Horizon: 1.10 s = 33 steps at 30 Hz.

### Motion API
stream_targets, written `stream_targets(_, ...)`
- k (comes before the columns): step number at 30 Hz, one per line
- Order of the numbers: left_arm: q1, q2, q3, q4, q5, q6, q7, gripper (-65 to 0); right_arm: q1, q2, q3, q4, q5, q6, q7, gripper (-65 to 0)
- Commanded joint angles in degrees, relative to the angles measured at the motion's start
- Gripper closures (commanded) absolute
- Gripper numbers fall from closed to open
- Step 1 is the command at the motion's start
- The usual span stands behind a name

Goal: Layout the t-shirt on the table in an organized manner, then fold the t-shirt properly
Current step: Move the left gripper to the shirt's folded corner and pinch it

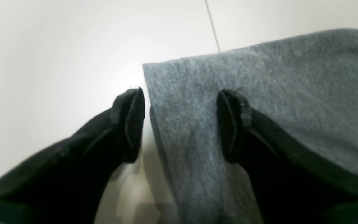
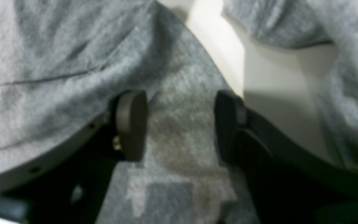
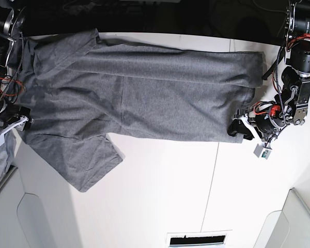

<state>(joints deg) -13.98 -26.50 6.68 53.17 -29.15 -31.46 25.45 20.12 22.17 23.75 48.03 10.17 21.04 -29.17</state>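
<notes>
Heather-grey t-shirt (image 3: pixel 144 98) spread lengthwise, partly folded, white table (image 3: pixel 170 196)

Along the top of the base view runs a dark band (image 3: pixel 144 15). Light grey bins (image 3: pixel 20 217) with rounded corners sit lower left and lower right — a slotted vent (image 3: pixel 196 239) lies at bottom centre.

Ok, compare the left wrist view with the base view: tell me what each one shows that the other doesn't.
Only the left wrist view shows the left hand open, straddling the shirt's edge near a squared corner. Only the base view shows the whole t-shirt spread lengthwise, one sleeve splayed out, the right hand at its far end, and grey bins. Both show the white table and its dark seam.
</notes>
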Motion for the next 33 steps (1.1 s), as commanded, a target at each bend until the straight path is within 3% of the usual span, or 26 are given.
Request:
stream_targets(1, -0.74, -0.68, -0.22, 0.26, 0.35, 0.39, 1.03, -39.9, 1.29, 1.01, 0.17, 1.38, 0.33, 0.13, 1.01, -34.7)
stream_targets(9, -0.74, -0.98, -0.22, 0.26, 1.84, 0.46, 2.6, -39.9, 1.31, 1.77, 0.17, 1.38, 2.89, 0.11, 1.14, -34.7)
stream_targets(13, -0.7, -2.16, -0.22, 0.24, 3.1, 4.15, 2.6, -39.9, 1.4, 2.08, 0.17, 1.38, 3.96, 0.15, 1.09, -34.7)
stream_targets(21, 0.07, -2.62, -0.22, 0.24, 3.06, 4.2, 2.6, -39.5, 1.25, 0.74, 0.17, 1.38, 4.26, 0.17, 1.09, -34.7)
stream_targets(23, 0.2, -2.21, -0.22, 0.24, 3.06, 4.07, 2.62, -36.2, 1.25, 0.5, 0.17, 1.38, 4.39, 0.2, 1.05, -34.7)
stream_targets(25, 0.2, -1.81, -0.22, 0.24, 3.04, 2.67, 2.64, -32.3, 1.27, 0.42, 0.17, 1.38, 4.42, 0.2, 1.05, -34.7)
stream_targets(29, 0.02, -1.6, -0.22, 0.24, -0.76, -3.48, 2.64, -32.2, 1.27, 0.0, 0.17, 1.38, 4.37, 0.2, 0.74, -34.7)
stream_targets(33, -0.68, -1.79, -0.28, 0.42, -4.52, -3.96, 3.39, -32.2, 1.27, -0.15, 0.17, 1.38, 4.39, 0.2, 0.04, -34.7)
